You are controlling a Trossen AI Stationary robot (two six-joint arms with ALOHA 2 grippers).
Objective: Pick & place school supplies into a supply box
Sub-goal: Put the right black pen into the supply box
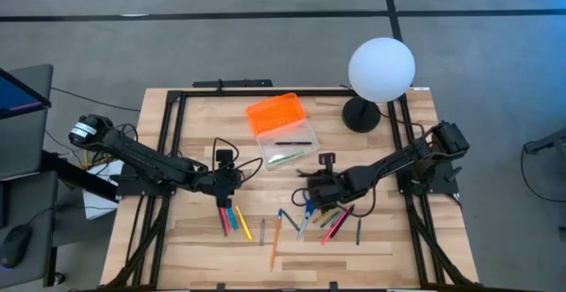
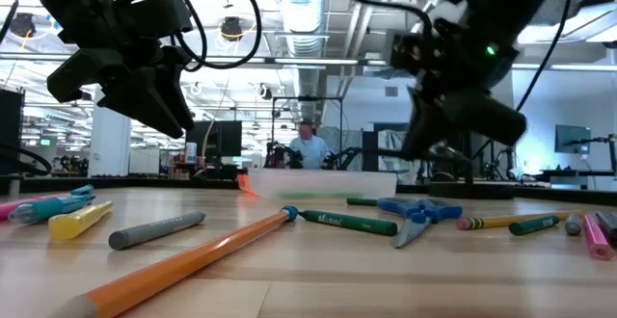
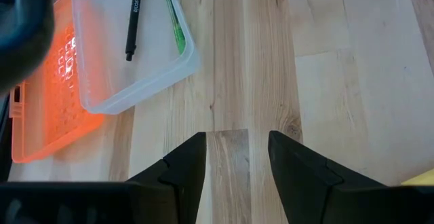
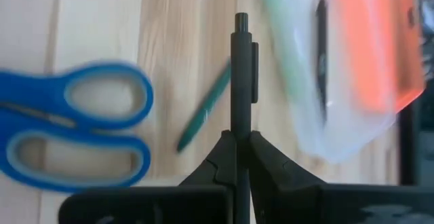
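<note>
The supply box [image 1: 285, 143] stands open near the middle of the wooden counter [image 1: 389, 239]. Its clear plastic tray [image 3: 146, 75] lies flat, with the orange ribbed lid [image 1: 275, 112] folded back and touching the tray's far edge. The tray contains two items: a black pen [image 3: 133, 20] and a green pen [image 3: 173, 22], lying side by side on its floor.

The right hand [image 4: 237, 139] is clenched on a dark pen [image 4: 241, 75], gripped near one end so that the barrel projects forward past the fingertips. This hand is above the counter beside the blue-handled scissors [image 4: 68, 132], with a green pencil [image 4: 203, 115] lying just beyond.

The left hand [image 3: 237, 153] is released and grasps nothing, its fingers [image 3: 186, 163] apart over bare wood near the tray.

The remaining school supplies [image 1: 318, 221] lie scattered on the near half of the counter, outside the box. A white globe lamp [image 1: 380, 71] stands at the far right corner.
</note>
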